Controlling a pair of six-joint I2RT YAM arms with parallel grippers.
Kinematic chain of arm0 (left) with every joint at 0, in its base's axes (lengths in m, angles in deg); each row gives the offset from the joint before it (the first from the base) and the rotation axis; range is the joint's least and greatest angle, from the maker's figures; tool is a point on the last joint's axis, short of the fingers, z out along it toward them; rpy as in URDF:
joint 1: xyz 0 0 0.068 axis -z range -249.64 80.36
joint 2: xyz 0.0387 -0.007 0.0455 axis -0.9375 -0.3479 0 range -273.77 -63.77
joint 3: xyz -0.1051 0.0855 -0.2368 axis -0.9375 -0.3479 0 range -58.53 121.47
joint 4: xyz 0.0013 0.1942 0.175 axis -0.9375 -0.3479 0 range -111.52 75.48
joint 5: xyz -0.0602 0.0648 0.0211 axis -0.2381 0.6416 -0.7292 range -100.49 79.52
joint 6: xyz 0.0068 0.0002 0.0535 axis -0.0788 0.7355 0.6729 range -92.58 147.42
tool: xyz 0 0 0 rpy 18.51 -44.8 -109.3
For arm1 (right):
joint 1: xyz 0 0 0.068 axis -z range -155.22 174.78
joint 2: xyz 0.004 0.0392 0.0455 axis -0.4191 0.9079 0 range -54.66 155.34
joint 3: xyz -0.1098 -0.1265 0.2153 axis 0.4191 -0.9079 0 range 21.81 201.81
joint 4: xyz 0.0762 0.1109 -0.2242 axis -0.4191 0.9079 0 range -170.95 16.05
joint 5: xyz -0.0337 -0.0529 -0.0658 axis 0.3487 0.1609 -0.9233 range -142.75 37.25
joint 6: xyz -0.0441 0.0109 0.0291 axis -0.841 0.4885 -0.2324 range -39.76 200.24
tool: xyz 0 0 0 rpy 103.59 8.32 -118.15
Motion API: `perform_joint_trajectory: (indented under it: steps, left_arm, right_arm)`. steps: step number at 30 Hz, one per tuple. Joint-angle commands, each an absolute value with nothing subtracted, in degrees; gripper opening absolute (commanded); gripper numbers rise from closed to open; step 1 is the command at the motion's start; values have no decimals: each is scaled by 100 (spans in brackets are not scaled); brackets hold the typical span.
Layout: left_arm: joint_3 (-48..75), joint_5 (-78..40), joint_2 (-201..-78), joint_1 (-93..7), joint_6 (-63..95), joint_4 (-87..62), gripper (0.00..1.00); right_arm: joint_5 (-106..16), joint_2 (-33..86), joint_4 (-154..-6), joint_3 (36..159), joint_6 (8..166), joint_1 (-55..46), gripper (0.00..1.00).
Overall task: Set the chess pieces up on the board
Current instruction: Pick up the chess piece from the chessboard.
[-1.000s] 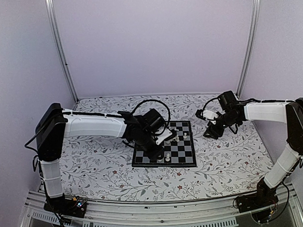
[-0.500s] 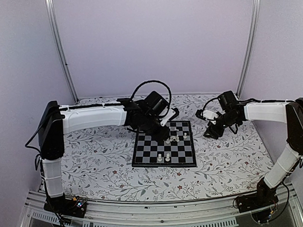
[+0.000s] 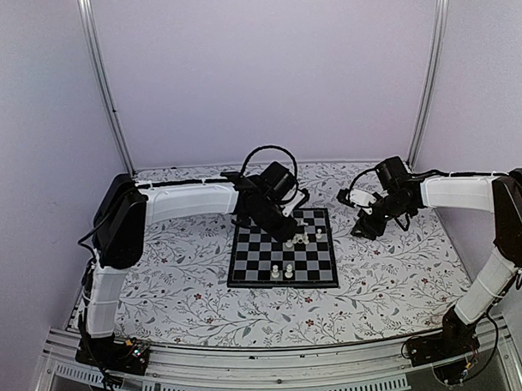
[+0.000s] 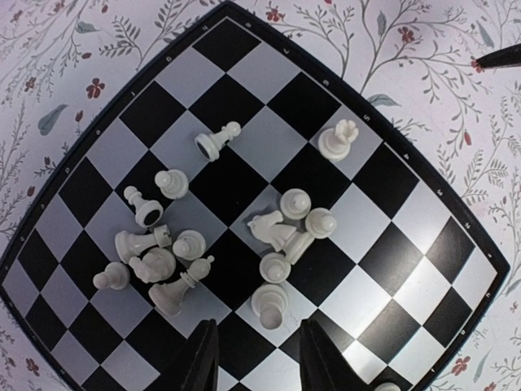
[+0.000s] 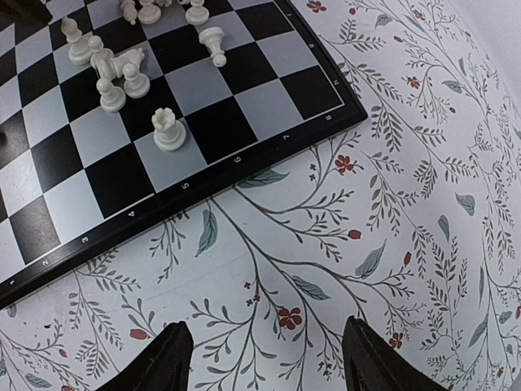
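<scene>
The board (image 3: 246, 269) of black and pale checks lies mid-table. In the left wrist view the board (image 4: 391, 244) carries several white chess pieces. One cluster (image 4: 155, 261) has some lying on their sides, and a second cluster (image 4: 289, 232) is mixed. A crowned piece (image 4: 338, 140) stands apart. My left gripper (image 4: 256, 362) is open and empty, with a standing piece (image 4: 270, 303) just ahead of the jaws. From above the left gripper (image 3: 290, 231) hangs over the board's far part. My right gripper (image 5: 264, 366) is open and empty over the floral table, right of the board (image 5: 49, 155).
The floral table (image 3: 178, 284) spreads around the board. Two pieces (image 3: 282, 270) stand near the board's front edge. The right gripper (image 3: 362, 229) hovers off the board's right side. Purple walls and metal posts (image 3: 103, 89) enclose the back.
My left arm has swung away from me; its gripper moved from the board's near-left part to the far part. The right arm has not moved.
</scene>
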State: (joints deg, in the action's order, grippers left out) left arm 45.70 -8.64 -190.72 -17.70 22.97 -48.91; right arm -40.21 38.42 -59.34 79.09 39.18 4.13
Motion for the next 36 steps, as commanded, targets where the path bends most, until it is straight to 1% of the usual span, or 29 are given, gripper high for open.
perform_joint_trajectory:
  steps: [1, 5, 14, 21, 25, 29, 32, 36]
  left_arm:
    - [4793, -998, -19225, -1814, 2266, -4991, 36]
    - [4843, -997, -19322, -1821, 2281, -5033, 33]
    - [4870, -1005, -19461, -1827, 2304, -5065, 25]
    - [4870, -1005, -19516, -1834, 2302, -5090, 24]
    - [4879, -1127, -19495, -1834, 2301, -5091, 15]
    - [4857, -1093, -19296, -1832, 2298, -5126, 9]
    - [4755, -1066, -19025, -1823, 2300, -5227, 9]
    - [4259, -863, -18428, -1818, 2242, -5239, 8]
  right_arm:
    - [-4036, 3855, -5924, 7819, 3885, 366, 66]
    - [-4052, 3877, -5914, 7824, 3878, 360, 66]
    - [-4062, 3895, -5906, 7821, 3876, 367, 66]
    - [-4062, 3895, -5906, 7831, 3884, 360, 66]
    - [-4062, 3887, -5895, 7827, 3885, 362, 66]
    - [-4062, 3898, -5898, 7832, 3885, 360, 66]
    - [-4055, 3895, -5898, 7832, 3885, 366, 66]
    - [-4045, 3895, -5897, 7831, 3885, 362, 66]
